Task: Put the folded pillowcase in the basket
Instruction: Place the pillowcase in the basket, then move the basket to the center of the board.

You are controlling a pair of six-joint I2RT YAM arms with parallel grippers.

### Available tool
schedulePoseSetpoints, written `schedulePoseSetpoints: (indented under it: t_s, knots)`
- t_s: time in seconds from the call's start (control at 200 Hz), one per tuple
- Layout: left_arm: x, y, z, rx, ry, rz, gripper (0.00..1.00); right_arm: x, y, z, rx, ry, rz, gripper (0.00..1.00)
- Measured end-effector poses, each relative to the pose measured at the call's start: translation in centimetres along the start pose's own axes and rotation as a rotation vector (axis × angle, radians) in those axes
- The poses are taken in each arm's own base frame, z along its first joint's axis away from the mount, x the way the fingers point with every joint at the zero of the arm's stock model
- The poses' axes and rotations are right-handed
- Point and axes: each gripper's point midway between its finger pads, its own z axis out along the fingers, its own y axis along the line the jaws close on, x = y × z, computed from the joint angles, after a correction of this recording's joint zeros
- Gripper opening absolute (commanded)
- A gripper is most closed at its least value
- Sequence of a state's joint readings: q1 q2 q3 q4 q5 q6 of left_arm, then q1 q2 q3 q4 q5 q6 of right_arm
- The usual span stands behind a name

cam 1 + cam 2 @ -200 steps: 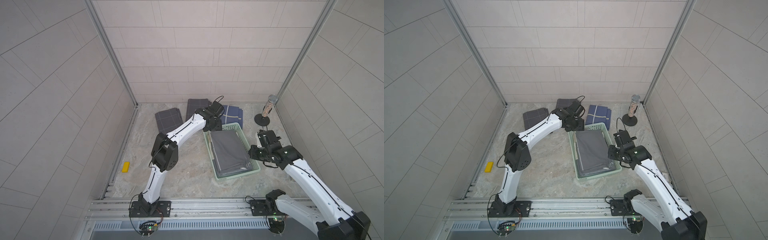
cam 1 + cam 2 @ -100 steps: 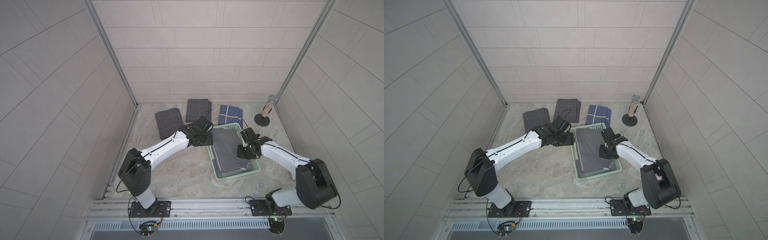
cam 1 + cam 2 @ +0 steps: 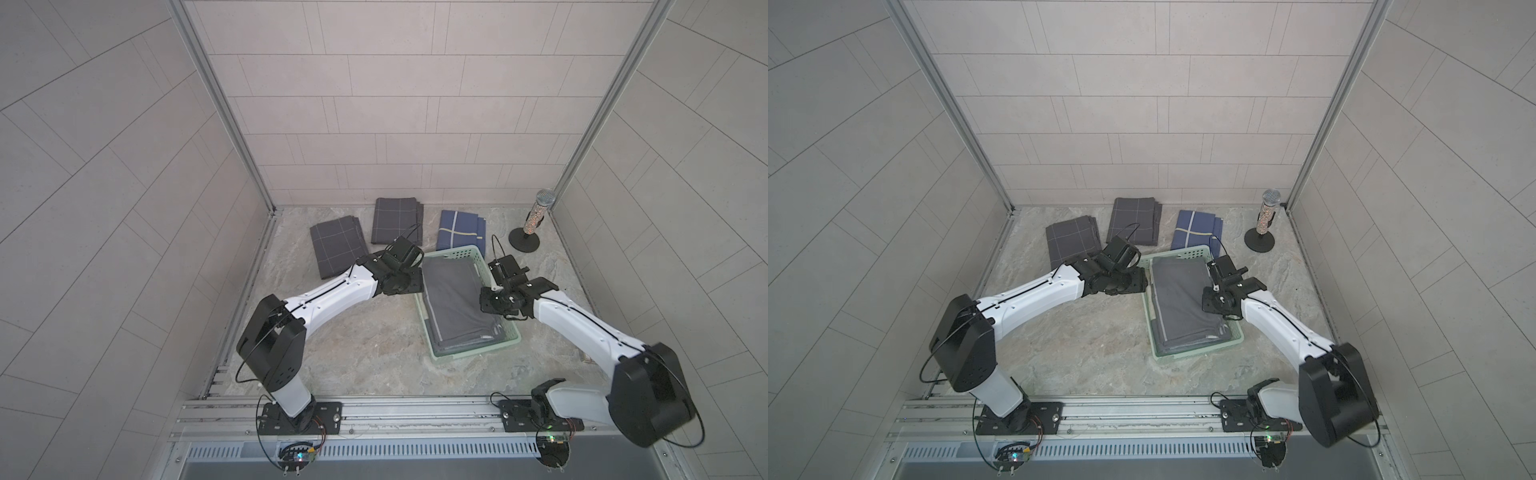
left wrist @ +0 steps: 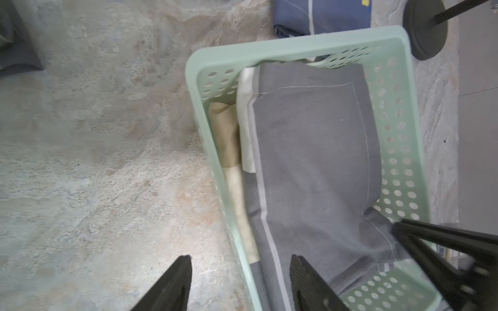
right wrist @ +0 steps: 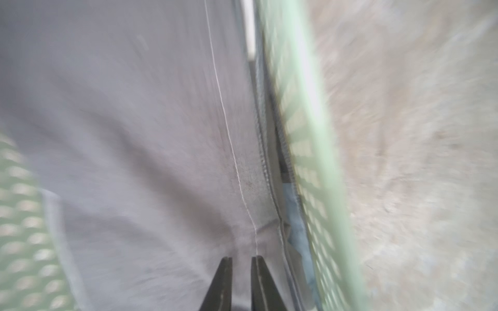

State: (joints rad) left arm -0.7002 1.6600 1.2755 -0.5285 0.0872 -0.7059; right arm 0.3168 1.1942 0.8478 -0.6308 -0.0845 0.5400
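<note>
Folded pillowcase, plain grey, lies flat inside the basket in both top views and fills most of it. The left gripper hovers at the basket's long side nearer the left arm. The right gripper reaches down over the opposite side onto the cloth. Beyond the basket, near the back wall, lie two grey checked cloths, a blue cloth and a glittery tube on a round stand. In the left wrist view the left gripper has its jaws well apart and empty. One finger is over the stone floor, the other is over the pillowcase, and the basket's wall runs between them. The right gripper meets the cloth's edge by the basket's right long side. In the blurred right wrist view the right gripper shows a narrow gap between its jaws just above the pillowcase, which puckers toward them; nothing is seen clamped there.
</note>
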Motion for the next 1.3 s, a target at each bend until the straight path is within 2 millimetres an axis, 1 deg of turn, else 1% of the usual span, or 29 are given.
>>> schedulePoseSetpoints:
  t_s: [0.075, 0.12, 0.145, 0.165, 0.225, 0.25, 0.26, 0.355, 0.44, 0.515, 0.61, 0.69, 0.795, 0.861, 0.926, 0.996, 1.066, 1.126, 1.211, 1.301]
  knots:
    - [-1.2, 1.9, 0.0, -0.027, -0.009, -0.025, 0.65, -1.7, 0.4, -3.6, -0.036, -0.108, 0.000, 0.41]
    - [-2.3, 3.7, -0.1, -0.049, -0.022, -0.054, 0.65, -2.2, 0.6, -5.4, -0.059, -0.158, 0.005, 0.42]
    - [-3.0, 4.8, -0.2, -0.066, -0.030, -0.074, 0.65, -2.3, 0.6, -6.1, -0.067, -0.175, 0.006, 0.41]
    - [-3.5, 5.7, -0.4, -0.077, -0.033, -0.089, 0.65, -2.3, 0.6, -6.7, -0.073, -0.186, 0.007, 0.36]
    - [-5.1, 8.6, -0.9, -0.122, -0.050, -0.138, 0.65, -1.8, 0.4, -7.6, -0.086, -0.194, 0.007, 0.13]
    - [-5.7, 9.7, -1.2, -0.138, -0.057, -0.157, 0.65, -1.5, 0.4, -7.7, -0.091, -0.190, 0.015, 0.03]
    - [-6.0, 10.2, -1.3, -0.143, -0.061, -0.166, 0.65, -1.3, 0.4, -7.7, -0.095, -0.188, 0.012, 0.00]
    - [-9.1, 13.8, -2.3, -0.192, -0.100, -0.243, 0.64, 0.3, 0.3, -7.5, -0.117, -0.151, 0.031, 0.00]
    - [-11.2, 16.1, -2.2, -0.217, -0.114, -0.293, 0.63, 1.5, 0.3, -7.0, -0.132, -0.109, 0.034, 0.00]
    - [-12.2, 18.3, -1.2, -0.245, -0.105, -0.335, 0.63, 2.2, 0.5, -6.8, -0.146, -0.083, 0.036, 0.00]
    - [-12.6, 20.9, 0.7, -0.282, -0.069, -0.378, 0.62, 2.7, 0.6, -6.9, -0.163, -0.071, 0.037, 0.00]
    - [-12.5, 22.7, 3.2, -0.314, -0.013, -0.408, 0.60, 2.8, 0.9, -7.1, -0.178, -0.070, 0.036, 0.00]
    - [-12.3, 24.3, 6.4, -0.348, 0.065, -0.423, 0.55, 2.9, 1.2, -7.1, -0.195, -0.061, 0.035, 0.00]
    - [-11.8, 25.1, 7.9, -0.369, 0.098, -0.422, 0.48, 2.9, 1.3, -7.0, -0.201, -0.055, 0.034, 0.00]
    - [-11.9, 24.8, 7.7, -0.363, 0.102, -0.423, 0.44, 2.9, 1.4, -6.9, -0.207, -0.050, 0.034, 0.00]
    - [-11.2, 24.9, 7.8, -0.364, 0.115, -0.428, 0.44, 3.0, 1.6, -6.9, -0.215, -0.050, 0.034, 0.00]
    - [-10.4, 24.8, 7.5, -0.351, 0.103, -0.435, 0.44, 2.9, 1.7, -6.9, -0.224, -0.050, 0.037, 0.00]
    - [-8.8, 24.4, 6.9, -0.337, 0.106, -0.448, 0.44, 2.8, 1.9, -7.0, -0.234, -0.053, 0.041, 0.00]
    - [-5.8, 23.9, 5.8, -0.326, 0.124, -0.473, 0.44, 2.7, 2.2, -7.0, -0.246, -0.052, 0.047, 0.00]
    - [-2.7, 22.3, 5.1, -0.315, 0.146, -0.469, 0.45, 2.6, 2.4, -7.3, -0.253, -0.054, 0.045, 0.00]
